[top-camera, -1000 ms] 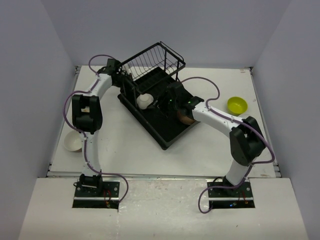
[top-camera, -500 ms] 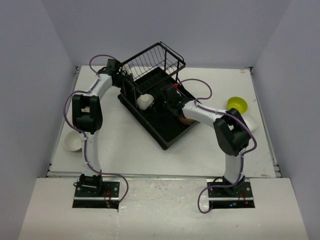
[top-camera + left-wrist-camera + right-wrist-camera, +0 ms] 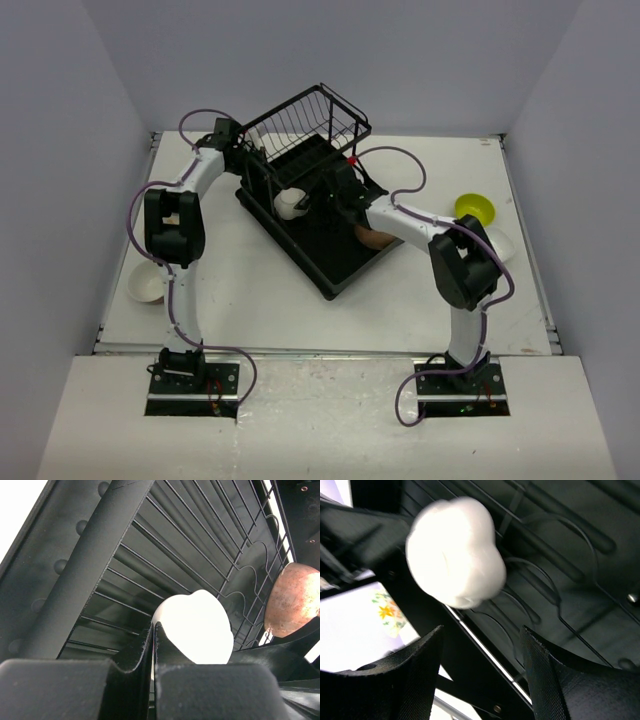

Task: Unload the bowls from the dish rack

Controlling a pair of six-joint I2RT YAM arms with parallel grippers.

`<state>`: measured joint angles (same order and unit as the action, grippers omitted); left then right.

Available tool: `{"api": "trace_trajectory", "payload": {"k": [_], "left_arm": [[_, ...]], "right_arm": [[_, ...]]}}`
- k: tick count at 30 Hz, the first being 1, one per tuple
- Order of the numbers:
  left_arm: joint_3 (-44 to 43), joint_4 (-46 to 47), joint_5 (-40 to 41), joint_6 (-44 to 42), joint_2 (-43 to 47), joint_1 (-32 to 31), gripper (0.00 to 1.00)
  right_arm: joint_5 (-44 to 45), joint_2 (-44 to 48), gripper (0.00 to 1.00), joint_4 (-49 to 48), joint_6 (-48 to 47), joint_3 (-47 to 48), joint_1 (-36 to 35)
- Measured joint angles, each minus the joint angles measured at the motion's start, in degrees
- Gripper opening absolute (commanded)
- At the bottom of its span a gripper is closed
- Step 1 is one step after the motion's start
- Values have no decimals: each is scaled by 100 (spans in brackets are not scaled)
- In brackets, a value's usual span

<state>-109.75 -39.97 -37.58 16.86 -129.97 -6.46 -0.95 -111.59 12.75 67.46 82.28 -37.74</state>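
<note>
Right tool (image 3: 480,680) open wide, just short of rack's white bowl (image 3: 455,557); left tool (image 3: 153,630) closed on nothing visible, beside the wire basket.

Advised: advance until one finger sits inside the rim and one outside, close firmly, lift clear of the dish rack (image 3: 330,262) wires before swinging to the table (image 3: 260,300). Counted: five bowls. Two in rack, the white one and tan-brown bowl (image 3: 372,237); three on table, lime-green bowl (image 3: 474,210), right-side white bowl (image 3: 500,243), left-side white bowl (image 3: 147,284). One rack.

Dish rack (image 3: 325,262): centre of table (image 3: 250,290), wire basket (image 3: 305,115) at its far end. In rack: inner bowl (image 3: 288,202) before the basket, edge bowl (image 3: 372,238) at right side. On table: far-right bowl (image 3: 474,210), near-right bowl (image 3: 502,243) just beside it; left bowl (image 3: 147,284) opposite.
</note>
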Motion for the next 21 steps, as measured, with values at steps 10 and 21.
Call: {"api": "trace_trajectory", "payload": {"k": [10,21], "left_arm": [[20,17,-28,2,0,7,0],[85,109,-48,4,2,7,0]], "right_arm": [[0,-463,63,-48,-214,732,94],[0,-496,73,-116,-216,761,111]]}}
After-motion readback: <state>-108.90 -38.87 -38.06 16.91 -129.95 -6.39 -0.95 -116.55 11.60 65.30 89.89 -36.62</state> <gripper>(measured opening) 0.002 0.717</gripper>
